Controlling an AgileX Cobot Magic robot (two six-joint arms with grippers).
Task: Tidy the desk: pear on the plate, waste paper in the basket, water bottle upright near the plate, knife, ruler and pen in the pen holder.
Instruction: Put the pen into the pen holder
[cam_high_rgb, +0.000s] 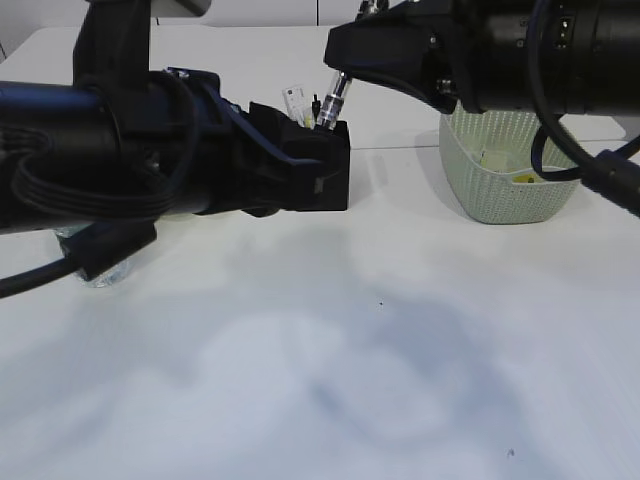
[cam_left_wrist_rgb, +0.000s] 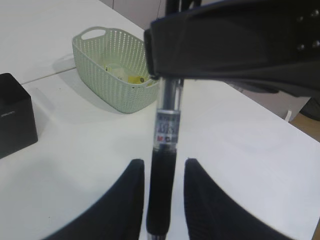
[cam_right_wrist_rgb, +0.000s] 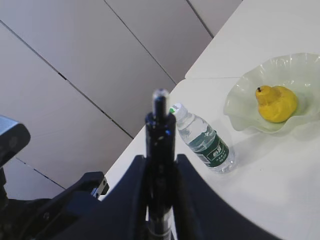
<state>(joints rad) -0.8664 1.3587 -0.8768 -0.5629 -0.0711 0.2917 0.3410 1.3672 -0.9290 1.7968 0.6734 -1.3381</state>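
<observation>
White counter, your tally: pear (cam_right_wrist_rgb: 276, 103) on plate (cam_right_wrist_rgb: 240, 107), bottle (cam_right_wrist_rgb: 204, 139) upright beside it, paper in basket (cam_left_wrist_rgb: 112, 85); pen (cam_left_wrist_rgb: 165, 165) gripped by right end effector (cam_right_wrist_rgb: 161, 167), left end effector (cam_left_wrist_rgb: 164, 172) parted around it, above pen holder (cam_high_rgb: 325, 165).

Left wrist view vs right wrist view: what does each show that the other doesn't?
Only the left wrist view shows the green basket with paper scraps inside, the black pen holder at the left edge, and the left gripper, its fingers either side of the pen's dark grip with a gap showing. Only the right wrist view shows the pear on the plate, the water bottle beside the plate, and the wall panels behind. Both show the pen and the right gripper, which is closed on it.
</observation>
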